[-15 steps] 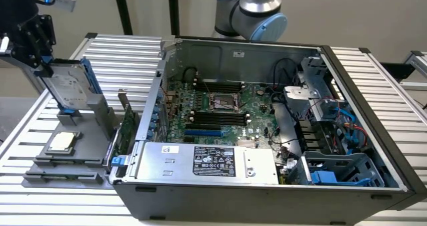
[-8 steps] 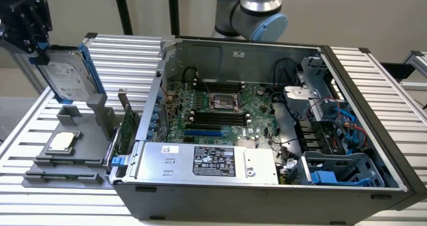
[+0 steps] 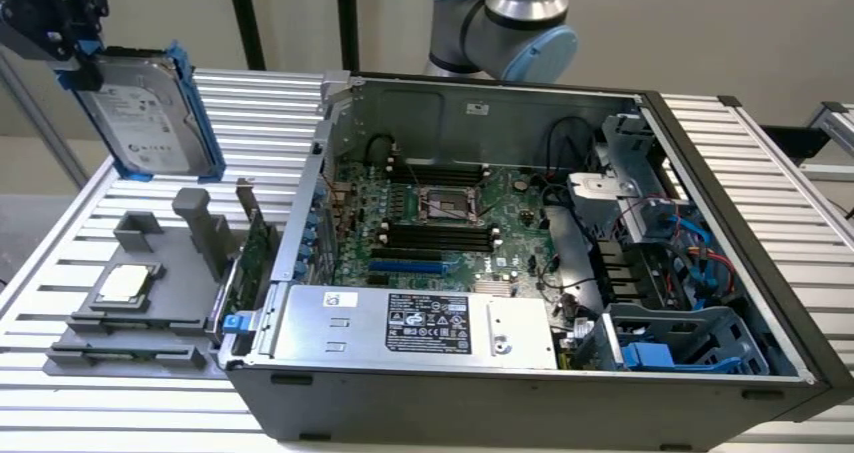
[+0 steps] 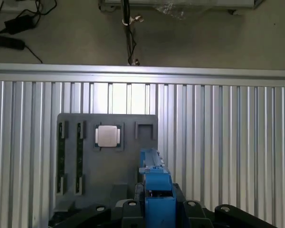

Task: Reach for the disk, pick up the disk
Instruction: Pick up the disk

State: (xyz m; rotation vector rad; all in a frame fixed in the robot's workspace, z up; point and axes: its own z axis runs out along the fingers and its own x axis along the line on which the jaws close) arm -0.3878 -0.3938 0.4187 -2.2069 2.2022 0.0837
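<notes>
So the tool (image 3: 74, 53) is clamped on the disk (image 3: 150, 113), gripping the top end of its blue frame. The drive hangs tilted in the air at the exterior view's upper left, clear of the slatted desk (image 3: 267, 103) and over the grey holder tray (image 3: 140, 308). That tray has a small square silver chip (image 3: 124, 283) sitting in it with the open PC case (image 3: 534, 273) right beside it, and the wrist view shows the blue frame edge-on between the black jaws.
</notes>
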